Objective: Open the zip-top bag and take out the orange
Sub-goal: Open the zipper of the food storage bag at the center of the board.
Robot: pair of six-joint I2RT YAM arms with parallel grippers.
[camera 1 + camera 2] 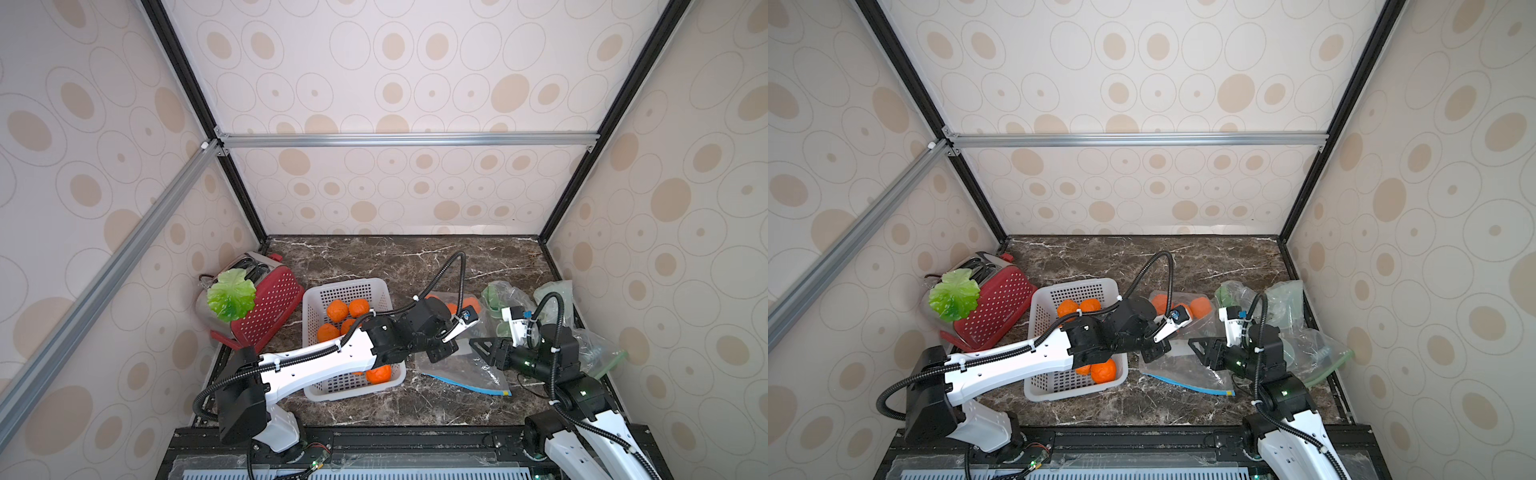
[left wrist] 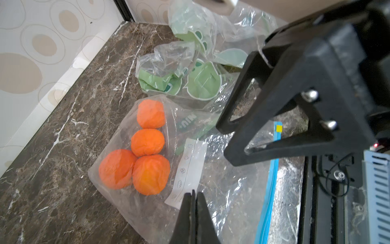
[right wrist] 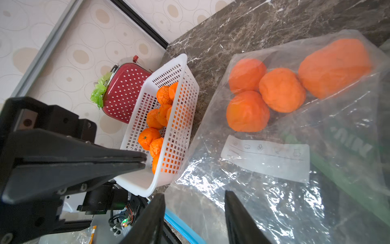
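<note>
A clear zip-top bag (image 1: 461,368) (image 2: 228,200) (image 3: 274,200) lies flat on the marble counter right of the basket, its blue zip strip (image 1: 465,384) (image 2: 272,190) toward the front. Several oranges (image 2: 147,142) (image 3: 281,89) (image 1: 1200,307) sit bunched at its far end, inside the film. My left gripper (image 2: 193,193) (image 1: 440,355) hangs high over the bag's middle, shut, with nothing visible between its fingers. My right gripper (image 3: 194,195) (image 1: 478,345) (image 2: 226,141) is open, fingers wide apart above the bag near the zip strip.
A white slotted basket (image 1: 349,286) (image 3: 183,59) holding several loose oranges (image 1: 336,311) stands left of the bag, under my left arm. A red toaster (image 1: 270,307) with a lettuce leaf (image 1: 230,295) stands at the far left. Crumpled empty bags (image 1: 511,299) (image 2: 190,63) lie at the back right.
</note>
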